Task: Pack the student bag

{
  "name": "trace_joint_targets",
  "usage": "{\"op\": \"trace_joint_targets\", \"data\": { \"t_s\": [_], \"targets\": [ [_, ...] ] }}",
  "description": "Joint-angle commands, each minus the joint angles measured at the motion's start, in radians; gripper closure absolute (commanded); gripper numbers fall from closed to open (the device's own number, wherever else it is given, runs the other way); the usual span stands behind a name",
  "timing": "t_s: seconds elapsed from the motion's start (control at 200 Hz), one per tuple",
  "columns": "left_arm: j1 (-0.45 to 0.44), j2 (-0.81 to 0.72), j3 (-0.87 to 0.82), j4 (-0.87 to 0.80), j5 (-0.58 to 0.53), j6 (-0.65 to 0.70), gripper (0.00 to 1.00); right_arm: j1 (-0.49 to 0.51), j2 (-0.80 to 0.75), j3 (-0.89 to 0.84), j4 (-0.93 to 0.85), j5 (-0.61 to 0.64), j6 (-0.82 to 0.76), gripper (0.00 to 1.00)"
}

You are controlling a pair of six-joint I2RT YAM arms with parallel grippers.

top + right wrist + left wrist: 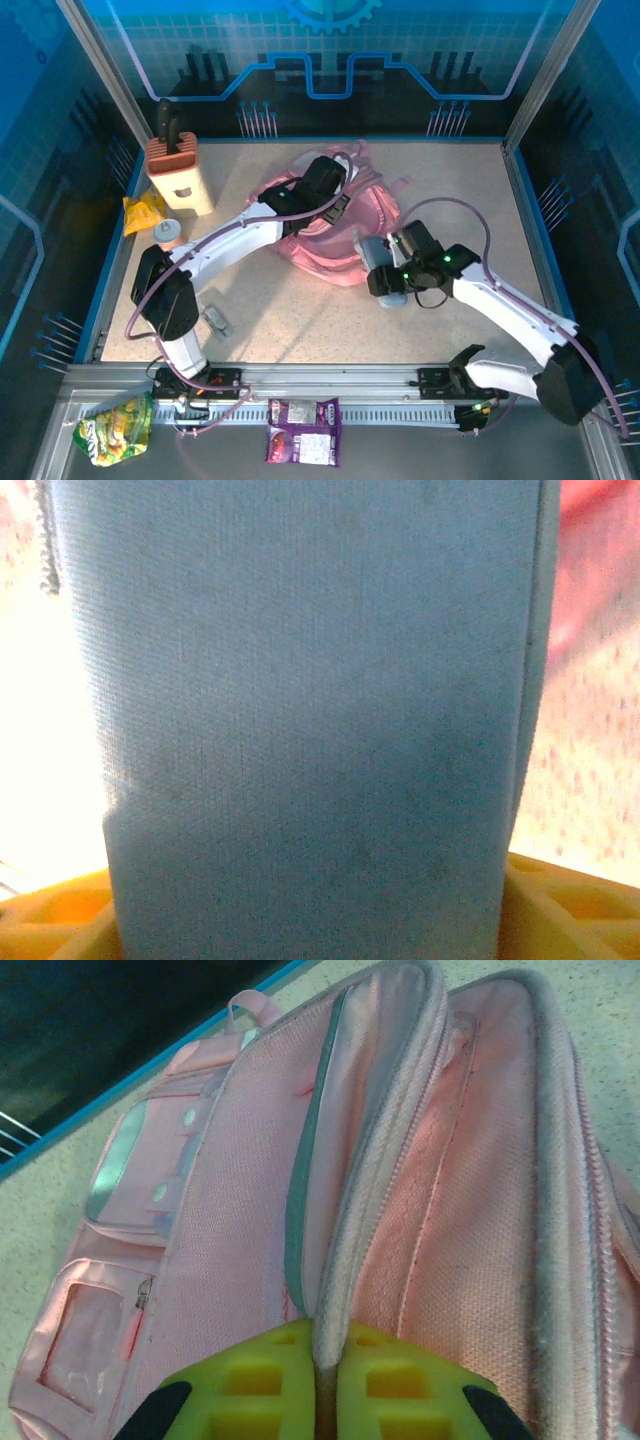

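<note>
Pressed up against the right wrist camera, the grey-blue pencil case is clamped between the wide-set jaws of the right gripper, just off the near-right side of the student bag. That pink bag, the largest thing here, lies around the middle of the tabletop, somewhat nearer the far edge, and the left gripper has its jaws pinched tight on the bag's pale zip-edged rim. Smaller, a wooden knife block stands by the far-left corner.
</note>
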Motion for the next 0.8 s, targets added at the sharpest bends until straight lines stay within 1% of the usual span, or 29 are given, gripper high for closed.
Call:
{"op": "trace_joint_targets", "data": {
  "t_s": [0.0, 0.085, 0.155, 0.225, 0.28, 0.345, 0.44, 0.515, 0.595, 0.71, 0.795],
  "targets": [
    [-0.009, -0.106, 0.040, -0.017, 0.047, -0.135, 1.00, 0.008, 0.093, 0.067, 0.175, 0.032, -0.070, 0.28],
    [-0.009, -0.142, 0.028, -0.014, 0.105, -0.173, 1.00, 0.006, 0.201, 0.113, 0.263, 0.034, -0.099, 0.26],
    [-0.007, -0.164, 0.023, -0.012, 0.107, -0.203, 1.00, 0.011, 0.287, 0.171, 0.301, 0.037, -0.125, 0.26],
    [-0.005, -0.175, 0.014, 0.004, 0.118, -0.214, 1.00, 0.018, 0.348, 0.188, 0.384, 0.031, -0.148, 0.23],
    [-0.002, -0.174, 0.010, 0.010, 0.131, -0.219, 1.00, 0.024, 0.376, 0.190, 0.451, 0.012, -0.170, 0.20],
    [0.002, -0.169, 0.014, -0.001, 0.124, -0.230, 1.00, 0.028, 0.389, 0.198, 0.480, 0.011, -0.179, 0.14],
    [0.006, -0.175, 0.003, -0.003, 0.131, -0.243, 1.00, 0.033, 0.355, 0.167, 0.497, 0.000, -0.202, 0.10],
    [0.008, -0.186, -0.014, 0.011, 0.146, -0.247, 1.00, 0.033, 0.299, 0.139, 0.453, 0.033, -0.198, 0.06],
    [0.011, -0.190, -0.028, 0.018, 0.140, -0.260, 1.00, 0.030, 0.223, 0.098, 0.395, 0.058, -0.175, 0.05],
    [0.014, -0.194, -0.047, 0.031, 0.152, -0.270, 1.00, 0.031, 0.125, -0.024, 0.378, 0.048, -0.073, 0.10],
    [0.015, -0.189, -0.049, 0.026, 0.167, -0.277, 1.00, 0.029, 0.088, -0.097, 0.387, 0.047, -0.009, 0.20]
  ]
}}
